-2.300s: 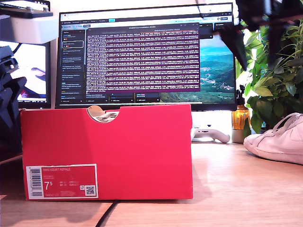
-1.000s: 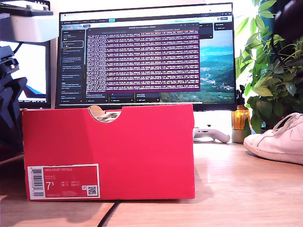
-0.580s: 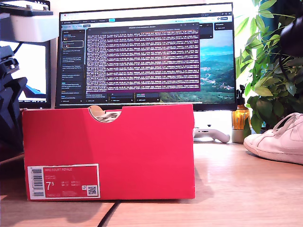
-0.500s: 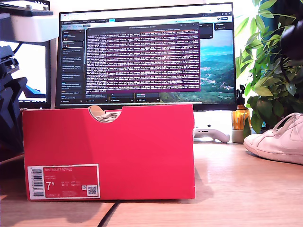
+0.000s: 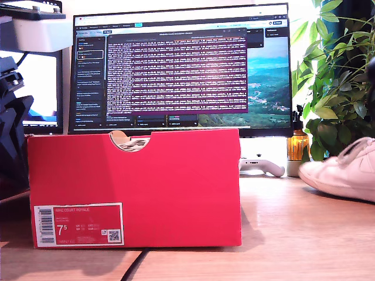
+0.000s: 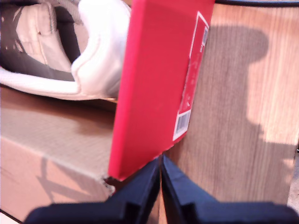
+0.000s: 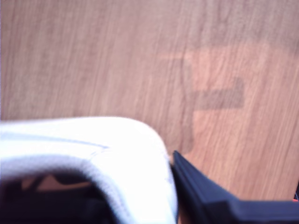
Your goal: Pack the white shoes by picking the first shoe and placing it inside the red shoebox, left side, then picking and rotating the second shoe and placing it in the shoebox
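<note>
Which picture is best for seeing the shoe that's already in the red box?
The first wrist view: the packed shoe shows its heel and opening inside the box. The exterior view shows only a scrap of it through the box's notch. The second wrist view shows the other shoe, not this one.

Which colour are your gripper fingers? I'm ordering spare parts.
Dark navy blue in both wrist views. My first gripper has two smooth, flat-sided fingers tapering to narrow tips. Of my second gripper only one finger shows, wedge-shaped and pointed. No cables or markings are visible.
</note>
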Controlling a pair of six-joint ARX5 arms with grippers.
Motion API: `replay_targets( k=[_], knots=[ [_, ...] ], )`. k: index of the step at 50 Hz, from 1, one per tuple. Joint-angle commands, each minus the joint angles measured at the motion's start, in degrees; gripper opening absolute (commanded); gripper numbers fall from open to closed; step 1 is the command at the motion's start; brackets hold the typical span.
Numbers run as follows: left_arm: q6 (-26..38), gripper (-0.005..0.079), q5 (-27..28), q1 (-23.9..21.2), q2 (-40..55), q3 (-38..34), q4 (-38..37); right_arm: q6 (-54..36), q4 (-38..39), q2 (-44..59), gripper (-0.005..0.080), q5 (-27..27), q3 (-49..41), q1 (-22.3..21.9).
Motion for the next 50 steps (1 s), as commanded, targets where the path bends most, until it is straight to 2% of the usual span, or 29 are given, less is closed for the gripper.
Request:
replay_targets(
  k=[1,14,21,27,31,41,50],
  knots=[
    [-0.3,-0.0019,0.6,-0.2,0.6,0.3,0.5,0.2,0.6,-0.1,-0.0008,0.2,-1.9,-0.3],
    [-0.3,-0.0019,0.6,-0.2,0.6,0.3,0.5,-9.3,0.2,-0.1,-0.0009,0.5,0.8,-1.0],
    [-0.3,-0.0019,0.6,-0.2,0.6,0.3,0.5,-21.8,-0.3,-0.1,-0.0010,3.1,4.7,-1.0],
    [-0.3,-0.0019,0.6,-0.2,0.6,0.3,0.5,-28.8,-2.7,-0.1,-0.0010,4.3,8.4,-1.0],
    [-0.3,-0.0019,0.6,-0.2,0.6,0.3,0.5,-33.3,-4.4,-0.1,-0.0010,4.3,11.2,-1.0],
    [-0.3,-0.0019,0.6,-0.2,0.6,0.3,0.5,-53.3,-8.4,-0.1,-0.0010,3.0,17.7,-0.9],
    [-0.3,-0.0019,0.6,-0.2,0.6,0.3,0.5,-63.4,-11.8,-0.1,-0.0010,2.4,24.2,-0.9]
  ],
)
